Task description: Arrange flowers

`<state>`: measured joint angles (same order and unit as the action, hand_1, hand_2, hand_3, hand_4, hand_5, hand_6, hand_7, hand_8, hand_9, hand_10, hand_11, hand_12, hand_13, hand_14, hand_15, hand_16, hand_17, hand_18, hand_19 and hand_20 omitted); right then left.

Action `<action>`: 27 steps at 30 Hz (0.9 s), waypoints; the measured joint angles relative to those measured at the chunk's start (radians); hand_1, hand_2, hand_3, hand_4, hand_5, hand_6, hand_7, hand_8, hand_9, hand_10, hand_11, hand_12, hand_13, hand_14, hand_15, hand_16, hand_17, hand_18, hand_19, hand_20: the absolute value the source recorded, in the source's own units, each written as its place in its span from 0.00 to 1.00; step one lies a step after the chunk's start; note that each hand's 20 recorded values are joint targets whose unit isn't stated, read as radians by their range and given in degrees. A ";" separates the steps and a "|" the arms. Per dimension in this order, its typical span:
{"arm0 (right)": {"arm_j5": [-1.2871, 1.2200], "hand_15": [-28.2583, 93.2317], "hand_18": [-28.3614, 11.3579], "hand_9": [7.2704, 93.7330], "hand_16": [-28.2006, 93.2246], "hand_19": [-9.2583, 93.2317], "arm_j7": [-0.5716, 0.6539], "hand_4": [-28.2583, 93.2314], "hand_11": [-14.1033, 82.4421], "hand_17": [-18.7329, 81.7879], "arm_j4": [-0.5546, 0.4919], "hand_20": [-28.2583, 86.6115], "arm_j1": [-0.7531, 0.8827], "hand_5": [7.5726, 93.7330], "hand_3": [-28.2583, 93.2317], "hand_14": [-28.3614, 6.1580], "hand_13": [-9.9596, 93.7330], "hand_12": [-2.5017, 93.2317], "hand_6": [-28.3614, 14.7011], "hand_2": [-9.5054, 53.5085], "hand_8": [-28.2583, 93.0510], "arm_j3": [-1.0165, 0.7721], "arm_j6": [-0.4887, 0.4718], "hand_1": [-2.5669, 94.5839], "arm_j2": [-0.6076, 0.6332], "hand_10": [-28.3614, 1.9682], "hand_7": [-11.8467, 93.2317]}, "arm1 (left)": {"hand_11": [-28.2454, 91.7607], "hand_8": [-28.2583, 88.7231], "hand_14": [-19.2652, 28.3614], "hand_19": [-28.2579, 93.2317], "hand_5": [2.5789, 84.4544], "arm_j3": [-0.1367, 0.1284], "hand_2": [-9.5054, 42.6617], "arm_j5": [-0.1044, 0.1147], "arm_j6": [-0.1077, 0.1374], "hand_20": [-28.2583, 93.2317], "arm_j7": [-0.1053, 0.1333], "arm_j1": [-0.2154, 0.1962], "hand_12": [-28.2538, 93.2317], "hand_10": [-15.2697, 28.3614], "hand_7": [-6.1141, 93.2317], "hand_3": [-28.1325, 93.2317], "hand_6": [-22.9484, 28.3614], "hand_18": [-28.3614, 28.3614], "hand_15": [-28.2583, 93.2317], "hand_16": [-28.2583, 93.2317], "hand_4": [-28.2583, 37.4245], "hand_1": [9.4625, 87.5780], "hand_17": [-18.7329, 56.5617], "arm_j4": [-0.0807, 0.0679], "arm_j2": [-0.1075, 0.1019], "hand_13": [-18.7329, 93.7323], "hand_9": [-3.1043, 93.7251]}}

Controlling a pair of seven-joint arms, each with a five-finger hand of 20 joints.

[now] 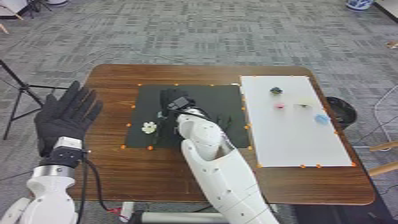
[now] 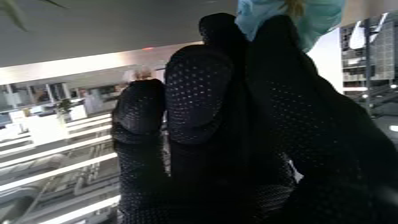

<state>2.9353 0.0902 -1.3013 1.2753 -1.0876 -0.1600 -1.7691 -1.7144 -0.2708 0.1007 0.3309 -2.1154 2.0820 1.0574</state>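
Observation:
My left hand [image 1: 67, 117] is open, palm up, off the table's left side. Over the black mat [image 1: 200, 90] my right hand [image 1: 169, 96] blends with the dark cloth. A white flower [image 1: 149, 127] lies on the mat's left part. In the right wrist view, my right hand [image 2: 266, 105] has its thumb and a finger close together at a pale blue flower [image 2: 315, 22], pinching it; its stem is hidden. On the white board [image 1: 289, 145] lie a dark flower [image 1: 276, 90], a pink one [image 1: 280, 106], a pale one [image 1: 303, 105] and a blue one [image 1: 322, 119].
Orange markers line the mat and the board on the brown table [image 1: 115, 175]. Thin green stems [image 1: 226, 122] lie on the mat's right part. A black bin [image 1: 341, 111] stands beyond the table's right edge, and a tripod [image 1: 19, 95] stands at the left.

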 measured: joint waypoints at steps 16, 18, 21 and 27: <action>0.000 0.72 0.17 0.70 0.53 0.93 0.039 0.00 0.31 0.59 -0.013 0.58 -0.009 0.69 0.84 0.66 0.79 0.19 0.64 0.00 0.15 0.022 -0.054 0.55 0.013 0.52 0.29 | 0.39 0.16 0.68 0.55 0.51 -0.015 0.53 0.010 -0.003 0.30 0.006 -0.003 0.28 0.66 0.15 0.80 0.59 0.76 0.42 0.19 0.00 0.22 0.17 0.001 -0.002 0.42 0.41; 0.000 0.72 0.17 0.69 0.53 0.93 0.044 0.00 0.30 0.59 -0.023 0.58 -0.009 0.69 0.84 0.66 0.79 0.19 0.64 0.00 0.13 0.033 -0.066 0.54 0.018 0.52 0.29 | 0.39 0.16 0.69 0.55 0.51 -0.017 0.53 0.011 -0.004 0.30 0.006 -0.005 0.28 0.66 0.15 0.80 0.59 0.76 0.42 0.19 0.00 0.22 0.17 0.001 -0.002 0.42 0.41; -0.001 0.72 0.17 0.68 0.53 0.93 0.046 0.00 0.30 0.59 -0.032 0.58 -0.009 0.68 0.84 0.65 0.79 0.19 0.64 0.00 0.13 0.045 -0.068 0.53 0.022 0.50 0.29 | 0.39 0.16 0.69 0.55 0.50 -0.019 0.53 0.011 -0.004 0.30 0.005 -0.007 0.28 0.65 0.15 0.80 0.59 0.76 0.42 0.19 0.00 0.22 0.17 0.001 -0.001 0.42 0.40; -0.001 0.73 0.17 0.68 0.50 0.93 0.060 0.00 0.29 0.59 -0.049 0.57 -0.012 0.68 0.86 0.62 0.79 0.19 0.63 0.00 0.13 0.064 -0.076 0.50 0.027 0.49 0.28 | 0.39 0.16 0.70 0.55 0.48 -0.019 0.52 0.012 -0.002 0.30 0.005 -0.008 0.29 0.65 0.16 0.80 0.58 0.76 0.42 0.20 0.00 0.22 0.17 0.002 -0.001 0.41 0.39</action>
<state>2.9344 0.1500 -1.3502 1.2632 -1.0237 -0.2358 -1.7423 -1.7336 -0.2586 0.0986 0.3364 -2.1230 2.0836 1.0562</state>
